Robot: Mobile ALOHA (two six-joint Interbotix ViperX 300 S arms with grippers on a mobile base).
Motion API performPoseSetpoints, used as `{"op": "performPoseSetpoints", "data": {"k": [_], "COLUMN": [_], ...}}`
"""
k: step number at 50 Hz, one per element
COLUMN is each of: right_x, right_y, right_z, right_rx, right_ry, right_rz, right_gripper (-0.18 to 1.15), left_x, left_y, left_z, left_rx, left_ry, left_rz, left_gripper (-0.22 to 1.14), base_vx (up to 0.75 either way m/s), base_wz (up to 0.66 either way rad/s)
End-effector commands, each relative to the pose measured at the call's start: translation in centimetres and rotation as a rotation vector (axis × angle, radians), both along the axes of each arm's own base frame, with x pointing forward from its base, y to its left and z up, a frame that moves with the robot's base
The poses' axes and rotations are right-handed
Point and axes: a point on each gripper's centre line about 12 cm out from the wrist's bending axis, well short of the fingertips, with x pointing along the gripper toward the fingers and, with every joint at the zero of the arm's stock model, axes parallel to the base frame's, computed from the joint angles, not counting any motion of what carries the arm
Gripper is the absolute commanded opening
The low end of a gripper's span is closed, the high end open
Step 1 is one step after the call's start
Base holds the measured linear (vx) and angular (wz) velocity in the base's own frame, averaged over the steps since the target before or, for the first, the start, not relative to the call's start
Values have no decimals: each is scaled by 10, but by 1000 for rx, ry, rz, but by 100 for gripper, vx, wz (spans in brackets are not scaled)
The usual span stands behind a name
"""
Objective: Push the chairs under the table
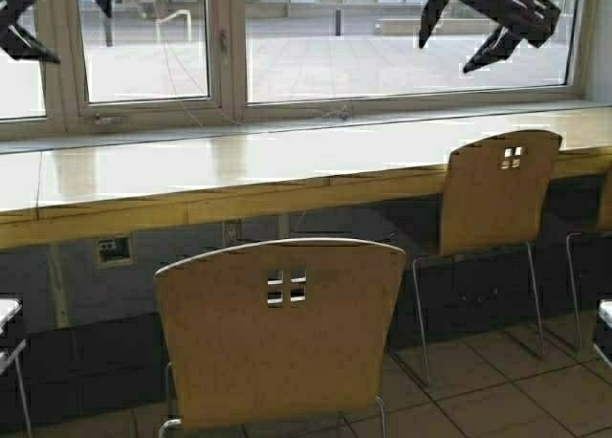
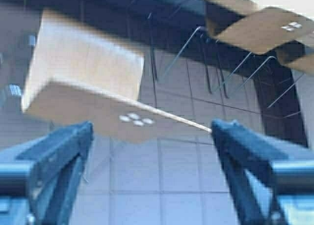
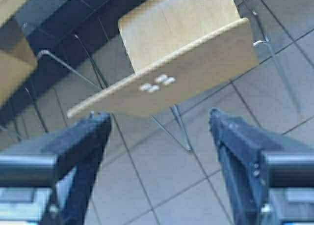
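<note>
The nearest chair [image 1: 279,333] is standing back from the table [image 1: 191,175], while a second chair [image 1: 499,194] is sitting close to its front edge, farther right. The left gripper [image 2: 149,161] and the right gripper [image 3: 159,156] are hanging high, both with fingers spread apart, holding nothing.

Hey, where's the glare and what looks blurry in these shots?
High view: daylight through the window washes out the table top, leaving the wall beneath in shadow. Left wrist view: the near chair is smeared and soft. Right wrist view: the chair is sharper, with soft edges.
</note>
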Motion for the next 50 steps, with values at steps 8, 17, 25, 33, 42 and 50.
{"op": "performPoseSetpoints", "data": {"k": [8, 17, 25, 33, 42, 50], "right_x": [24, 24, 24, 44, 57, 68], "right_y": [21, 18, 18, 25, 41, 48], "right_z": [-60, -110, -138, -154, -182, -203], "right_rx": [153, 176, 196, 254, 327, 338], "right_ry": [162, 268, 334, 356, 418, 445], "right_rz": [-130, -224, -280, -336, -397, -405], "right_gripper": [94, 94, 94, 94, 94, 94], "left_x": [44, 73, 83, 96, 114, 131], "left_y": [-64, -107, -133, -139, -146, -155], "left_z": [-80, -144, -176, -190, -208, -220], "left_rx": [-102, -164, -257, -367, -407, -425], "left_ry": [224, 367, 443, 459, 455, 444], "left_rz": [12, 80, 158, 274, 324, 332], "left_gripper": [102, 102, 102, 102, 102, 102], "base_vx": [21, 19, 15, 11, 5, 2], "base_wz": [3, 7, 7, 5, 3, 1]}}
